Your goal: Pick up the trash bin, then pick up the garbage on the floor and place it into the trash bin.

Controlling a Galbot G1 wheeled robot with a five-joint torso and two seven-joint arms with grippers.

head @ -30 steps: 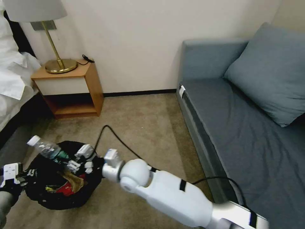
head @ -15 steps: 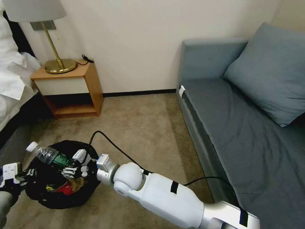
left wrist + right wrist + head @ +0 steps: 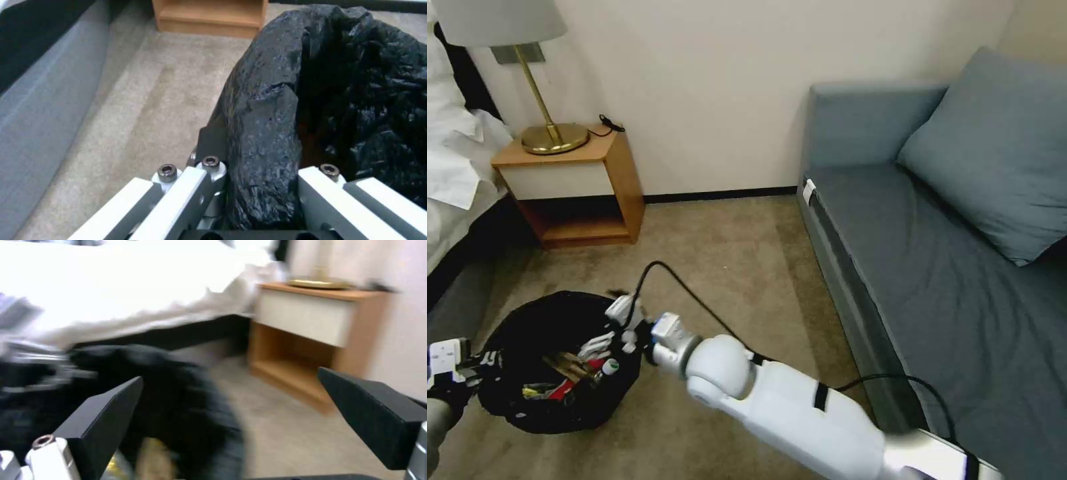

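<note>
Down at my seven o'clock in the head view sits the trash bin (image 3: 514,407), its black bag (image 3: 267,140) draped over the rim, on the beige carpet (image 3: 727,267) between the bed (image 3: 447,167) and the sofa (image 3: 947,267). My left gripper (image 3: 477,367) is at the bin's nine o'clock edge, and the left wrist view shows its jaws clamped on the rim (image 3: 262,186) with the bag bunched between them. My right gripper (image 3: 610,330) hangs over the bin's two o'clock rim; the right wrist view shows its black fingers (image 3: 102,420) spread wide apart with nothing between them. The garbage (image 3: 570,373) lies inside the bin, at about seven o'clock from the right gripper and just below it: a brown and yellow wrapper, something red, and a white cap at its near edge. A wooden nightstand (image 3: 577,187) with a brass lamp (image 3: 547,130) stands at eleven o'clock against the wall
</note>
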